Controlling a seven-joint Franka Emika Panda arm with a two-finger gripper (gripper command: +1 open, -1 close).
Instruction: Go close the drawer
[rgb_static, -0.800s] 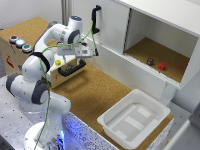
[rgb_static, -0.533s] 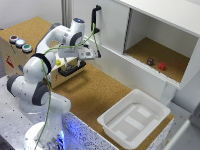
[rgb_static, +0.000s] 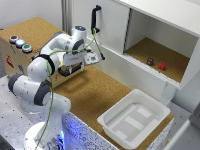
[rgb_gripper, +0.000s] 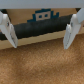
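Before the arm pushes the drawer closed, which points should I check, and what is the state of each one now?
1. Gripper empty: ok, nothing between the fingers in the wrist view.
2. Gripper open: ok, the fingers stand wide apart.
3. Gripper facing the drawer: ok, its front panel shows in the upper part of the wrist view, and the black handle lies between the fingers.
4. Contact with the drawer front: cannot tell, the gap is not readable in either view.
5. How far the drawer stands out: cannot tell, the arm hides it in the exterior view.
6. White tub out of the way: ok, it sits apart toward the exterior view's right.
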